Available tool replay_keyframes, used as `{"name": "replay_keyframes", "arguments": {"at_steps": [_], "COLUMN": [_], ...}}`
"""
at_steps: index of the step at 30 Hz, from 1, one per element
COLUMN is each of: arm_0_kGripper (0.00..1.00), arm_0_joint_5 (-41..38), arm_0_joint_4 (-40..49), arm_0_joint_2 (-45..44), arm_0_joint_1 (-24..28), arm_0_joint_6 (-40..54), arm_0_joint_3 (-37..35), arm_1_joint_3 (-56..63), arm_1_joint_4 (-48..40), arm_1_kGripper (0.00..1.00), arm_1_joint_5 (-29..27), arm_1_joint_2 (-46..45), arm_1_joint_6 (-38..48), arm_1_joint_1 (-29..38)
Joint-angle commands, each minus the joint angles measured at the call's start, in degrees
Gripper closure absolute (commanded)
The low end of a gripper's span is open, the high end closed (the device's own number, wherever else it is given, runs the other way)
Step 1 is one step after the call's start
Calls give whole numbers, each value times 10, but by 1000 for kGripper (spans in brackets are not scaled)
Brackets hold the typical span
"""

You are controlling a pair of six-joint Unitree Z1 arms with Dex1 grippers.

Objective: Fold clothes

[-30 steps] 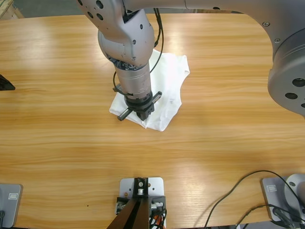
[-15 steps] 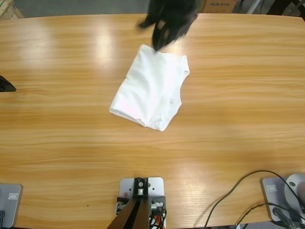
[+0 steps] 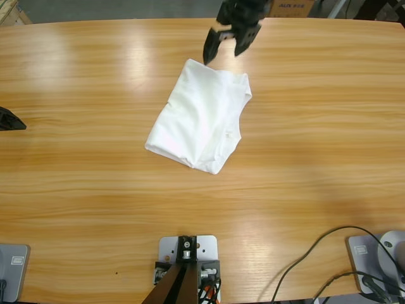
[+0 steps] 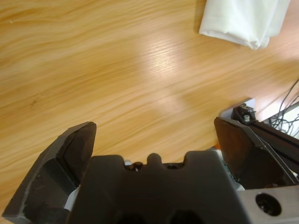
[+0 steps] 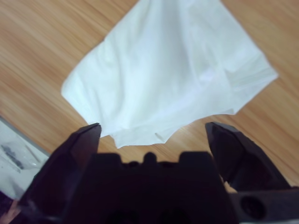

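Holding R gripper (image 3: pixel 226 43) spread, empty, just off the folded shirt (image 3: pixel 200 124); its long axis runs away from me. L gripper (image 4: pixel 154 135) also spread, well apart; R's nearer.

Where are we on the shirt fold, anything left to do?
Looks nearly done: the white T-shirt lies in a compact folded bundle mid-table, layered edges showing in the right wrist view. Nothing is in hand: the right gripper hangs open above the bundle's far edge, and the left gripper is open over bare wood off to the side. What's left is probably only retracting, unless you want the uneven edges squared up.
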Motion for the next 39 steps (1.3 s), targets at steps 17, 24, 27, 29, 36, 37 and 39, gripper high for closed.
{"name": "replay_keyframes", "arguments": {"at_steps": [17,24,27,29,36,37,39], "arm_0_kGripper": [0,0,3,4,4,4,4], "arm_0_joint_5": [-9,-8,-8,-8,-8,-9,-8], "arm_0_joint_4": [-29,-30,-30,-30,-30,-30,-30], "arm_0_joint_2": [38,39,41,41,41,42,41], "arm_0_joint_1": [-7,-6,-7,-7,-7,-7,-7], "arm_0_joint_6": [4,4,4,4,4,4,4], "arm_0_joint_3": [26,28,28,28,28,28,28], "arm_1_joint_3": [98,63,44,33,6,6,6], "arm_1_joint_4": [-100,-97,-92,-86,-59,-58,-58], "arm_1_kGripper": [276,280,395,405,439,439,439], "arm_1_joint_5": [61,44,35,31,26,26,26], "arm_1_joint_2": [70,59,61,69,108,112,118], "arm_1_joint_6": [5,20,31,40,46,46,46], "arm_1_joint_1": [-67,-83,-94,-99,-97,-96,-96]}}
